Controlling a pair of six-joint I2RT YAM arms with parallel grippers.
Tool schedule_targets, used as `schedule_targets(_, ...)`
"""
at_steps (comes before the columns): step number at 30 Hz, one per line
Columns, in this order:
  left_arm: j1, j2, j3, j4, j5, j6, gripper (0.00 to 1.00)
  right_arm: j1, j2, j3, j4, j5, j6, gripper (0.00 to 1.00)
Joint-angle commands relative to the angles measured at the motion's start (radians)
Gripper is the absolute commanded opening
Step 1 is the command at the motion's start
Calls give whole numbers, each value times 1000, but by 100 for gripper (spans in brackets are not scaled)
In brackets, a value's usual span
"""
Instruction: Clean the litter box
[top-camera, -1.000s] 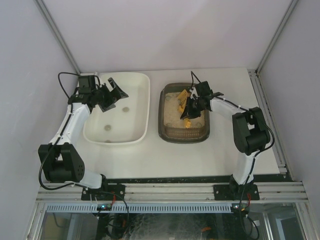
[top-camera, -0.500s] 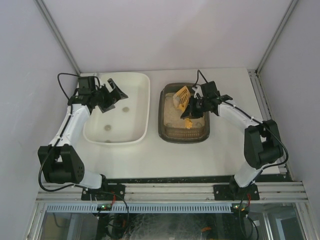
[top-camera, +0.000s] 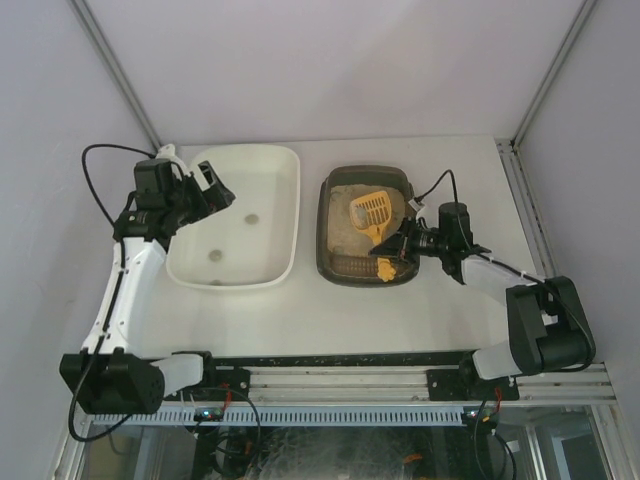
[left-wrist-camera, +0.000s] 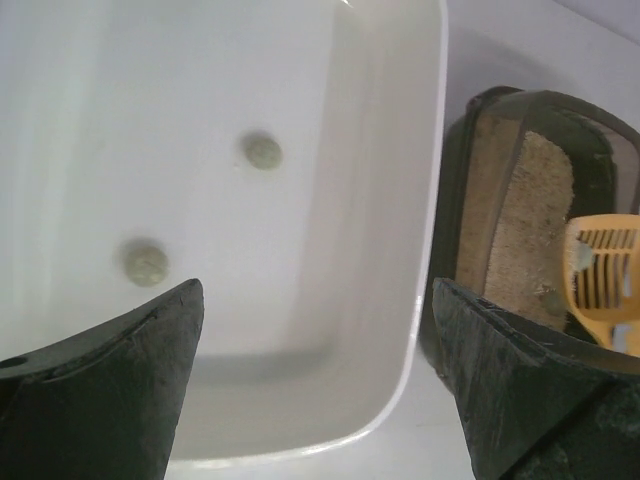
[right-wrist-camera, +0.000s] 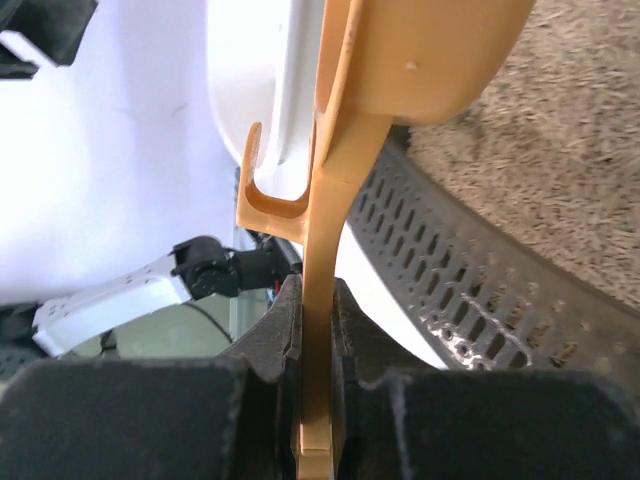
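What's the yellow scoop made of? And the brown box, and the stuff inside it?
The scoop looks like smooth orange-yellow plastic, moulded with slots. The litter box seems to be dark, hard plastic with a perforated wall. The litter looks like grainy beige sand.

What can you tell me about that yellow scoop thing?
The scoop looks like yellow-orange plastic. It has a cupped head with slots and a thin flat handle with a small hook near the head. The right pincer is shut on the handle, squeezing its flat sides. The head is over the sandy litter inside the dark litter box. Whether it touches the litter cannot be told.
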Motion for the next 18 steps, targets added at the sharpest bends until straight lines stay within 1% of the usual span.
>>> schedule_targets(1,-4,-90,-3,-54,-141,125,100,-43,-37,-109,570,-173,257,0)
schedule_targets(4,-5,-131,-32,-72,-165,154,100,-83,35,-198,837,-207,412,0)
schedule_targets(5,-6,-153,-50,-67,-170,162,100,-106,65,-234,956,-213,469,0)
schedule_targets(7,-14,-207,-92,-51,-199,186,100,-142,144,-307,1270,-199,633,0)
schedule_targets(8,-24,-230,-114,-41,-230,203,100,-150,185,-326,1374,-189,683,0)
schedule_targets(12,-62,-270,-188,-31,-357,242,100,-50,236,-336,1377,-162,607,0)
schedule_targets(13,-66,-275,-202,-32,-377,245,100,-51,248,-338,1380,-161,603,0)
schedule_targets(15,-72,-281,-223,-30,-408,239,100,-93,264,-348,1385,-151,601,0)
schedule_targets(18,-75,-295,-244,-23,-416,220,100,-131,263,-349,1386,-144,600,0)
